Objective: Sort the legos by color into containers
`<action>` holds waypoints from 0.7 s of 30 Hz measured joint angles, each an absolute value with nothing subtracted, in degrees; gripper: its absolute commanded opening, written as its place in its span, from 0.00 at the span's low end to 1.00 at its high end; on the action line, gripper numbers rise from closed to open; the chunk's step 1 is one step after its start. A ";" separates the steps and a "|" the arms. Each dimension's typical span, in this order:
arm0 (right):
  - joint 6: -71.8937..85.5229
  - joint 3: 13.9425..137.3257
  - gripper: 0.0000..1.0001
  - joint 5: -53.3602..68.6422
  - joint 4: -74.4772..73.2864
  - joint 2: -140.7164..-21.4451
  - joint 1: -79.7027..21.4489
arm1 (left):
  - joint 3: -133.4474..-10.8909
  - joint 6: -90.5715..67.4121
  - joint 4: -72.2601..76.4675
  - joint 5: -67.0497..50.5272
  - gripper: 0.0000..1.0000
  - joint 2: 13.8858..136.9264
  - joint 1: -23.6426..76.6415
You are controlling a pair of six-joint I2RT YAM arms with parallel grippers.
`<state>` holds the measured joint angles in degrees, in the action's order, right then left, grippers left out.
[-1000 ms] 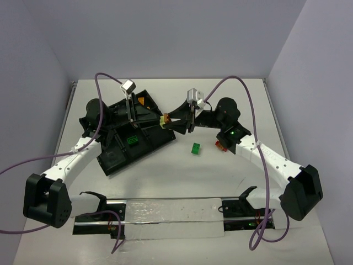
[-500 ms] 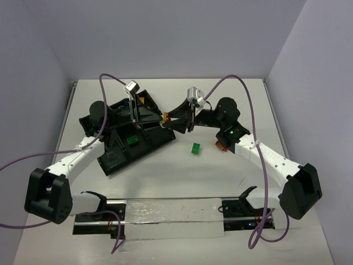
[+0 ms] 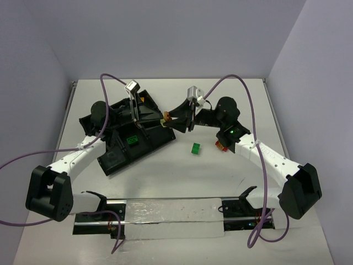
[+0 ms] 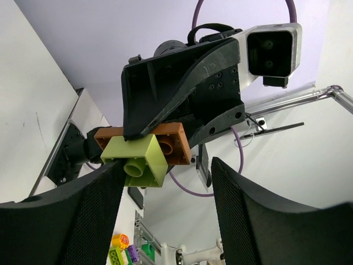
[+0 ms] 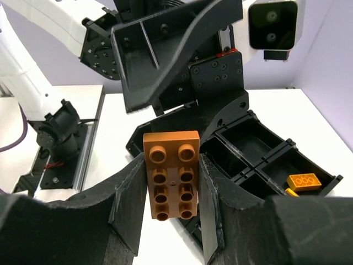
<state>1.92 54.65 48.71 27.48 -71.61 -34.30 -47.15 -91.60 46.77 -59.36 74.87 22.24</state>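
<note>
My right gripper [image 3: 170, 117] is shut on an orange lego [image 5: 172, 175] held in the air at the right edge of the black tray [image 3: 118, 155]. A yellow-green lego [image 4: 139, 160] is stuck under it. My left gripper [image 4: 168, 171] is open, its fingers on either side just below that cluster, and it shows in the top view [image 3: 153, 117]. A green lego [image 3: 195, 148] lies on the table. A green lego [image 3: 131, 140] and an orange lego [image 5: 304, 181] lie in separate tray compartments.
A red and orange lego [image 3: 222, 146] lies beside the right arm's forearm. A metal rail with a clear sheet [image 3: 174, 216] runs along the near edge. Purple cables loop above both arms. Walls close in the table at the back and sides.
My left gripper has moved a little to the right, closer to the cluster. My right gripper has held the cluster in place.
</note>
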 measured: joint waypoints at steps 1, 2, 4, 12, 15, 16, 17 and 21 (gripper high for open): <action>1.86 54.65 0.00 48.67 27.47 -71.61 -34.25 | -47.05 -91.41 46.53 -59.02 0.68 74.87 22.28; 1.82 54.65 0.00 48.59 27.43 -71.61 -34.20 | -46.81 -91.34 46.39 -58.44 0.68 74.81 22.32; 1.69 54.65 0.00 48.56 27.24 -71.59 -34.06 | -46.02 -91.36 46.29 -56.93 0.68 74.37 22.41; 1.72 54.66 0.00 48.76 27.61 -70.48 -33.84 | -41.47 -92.01 46.41 -48.68 0.64 69.42 22.41; 2.06 54.76 0.00 49.15 28.95 -70.22 -33.82 | -39.28 -92.82 46.68 -46.47 0.63 69.01 22.41; 2.09 54.76 0.00 49.22 29.33 -70.16 -33.82 | -38.90 -93.19 46.71 -46.16 0.64 69.28 22.41; 2.10 54.78 0.00 49.23 29.30 -70.12 -33.81 | -38.74 -93.70 46.93 -46.00 0.66 69.59 22.41; 2.31 54.79 0.00 49.36 29.61 -70.08 -33.70 | -38.68 -94.43 47.35 -45.60 0.78 70.32 22.41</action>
<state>2.31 54.79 49.36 29.61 -70.08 -33.70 -38.68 -94.43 47.35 -45.60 70.32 22.41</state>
